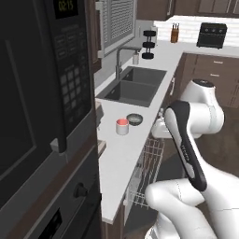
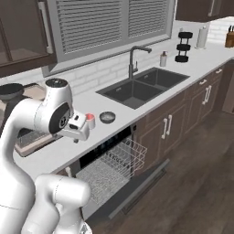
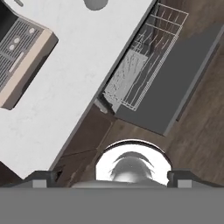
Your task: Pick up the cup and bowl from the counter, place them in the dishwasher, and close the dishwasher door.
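The cup (image 1: 122, 126), pale with a red inside, stands on the counter (image 1: 116, 163) around the middle of its depth. The grey bowl (image 1: 134, 119) sits just behind it toward the sink. From the right base view the cup (image 2: 90, 120) is partly behind my hand and the bowl (image 2: 107, 117) is in full sight. The dishwasher (image 2: 98, 153) is open, with its white wire rack (image 2: 114, 164) pulled out over the lowered dishwasher door (image 2: 139, 185). My gripper (image 3: 113, 177) hangs open above the counter edge, looking down on the rack (image 3: 144, 65), with nothing between its fingertips (image 3: 43, 177).
The dark double sink (image 1: 133, 86) with a faucet lies beyond the bowl. A tan-edged appliance with a grille (image 3: 19, 57) rests on the counter to one side. A tall black oven and microwave column (image 1: 46, 116) closes off the left. Dark wood floor (image 2: 196, 183) lies in front of the cabinets.
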